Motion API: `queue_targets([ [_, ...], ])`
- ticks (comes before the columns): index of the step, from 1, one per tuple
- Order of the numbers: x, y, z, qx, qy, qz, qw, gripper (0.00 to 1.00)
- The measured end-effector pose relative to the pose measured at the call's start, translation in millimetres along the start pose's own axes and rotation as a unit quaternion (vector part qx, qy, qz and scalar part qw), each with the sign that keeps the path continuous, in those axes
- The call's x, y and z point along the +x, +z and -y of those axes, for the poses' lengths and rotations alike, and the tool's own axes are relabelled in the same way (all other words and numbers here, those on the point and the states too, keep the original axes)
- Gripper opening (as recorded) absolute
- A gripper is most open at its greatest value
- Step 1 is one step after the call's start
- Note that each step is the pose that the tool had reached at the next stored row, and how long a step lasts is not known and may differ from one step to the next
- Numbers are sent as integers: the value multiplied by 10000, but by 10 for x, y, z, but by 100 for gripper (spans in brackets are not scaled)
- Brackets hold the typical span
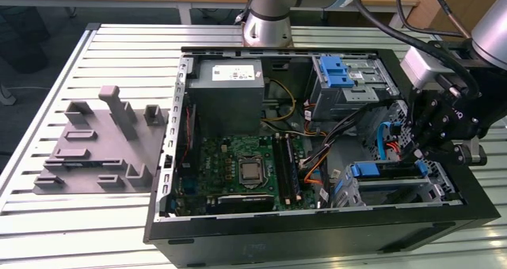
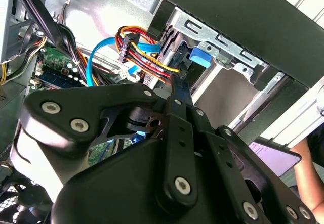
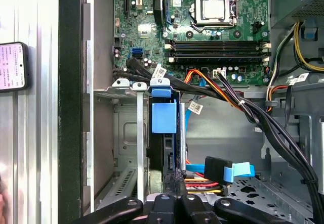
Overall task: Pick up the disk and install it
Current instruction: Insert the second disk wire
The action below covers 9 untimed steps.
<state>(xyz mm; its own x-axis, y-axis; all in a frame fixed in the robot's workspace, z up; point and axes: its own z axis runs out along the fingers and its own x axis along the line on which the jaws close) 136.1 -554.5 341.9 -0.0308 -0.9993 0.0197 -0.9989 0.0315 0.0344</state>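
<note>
- Blue plastic marks the disk [image 3: 164,117], seen edge-on and standing upright in the drive cage [image 3: 126,133] at the front corner of the open computer case [image 1: 317,221]; in the exterior view its blue bracket [image 1: 388,169] shows in that same cage.
- Installation is judged largely done: the disk sits within the cage rails, though full seating cannot be confirmed.
- End effector [image 3: 174,196] is seen with its 2 fingers drawn together on the disk's near edge; whether a grip is kept or only a push is given cannot be told.
- Room is tight: the cage wall lies just beside on 1 side, and a cable bundle [image 3: 243,107] and a blue data cable [image 3: 233,171] on the other.
</note>
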Motion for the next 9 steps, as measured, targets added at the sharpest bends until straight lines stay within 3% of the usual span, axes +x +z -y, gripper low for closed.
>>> queue_targets([
  [3, 0, -1, -22, 0, 0, -1, 10000, 11],
  [9, 5, 8, -168, 1, 0, 0, 10000, 11],
])
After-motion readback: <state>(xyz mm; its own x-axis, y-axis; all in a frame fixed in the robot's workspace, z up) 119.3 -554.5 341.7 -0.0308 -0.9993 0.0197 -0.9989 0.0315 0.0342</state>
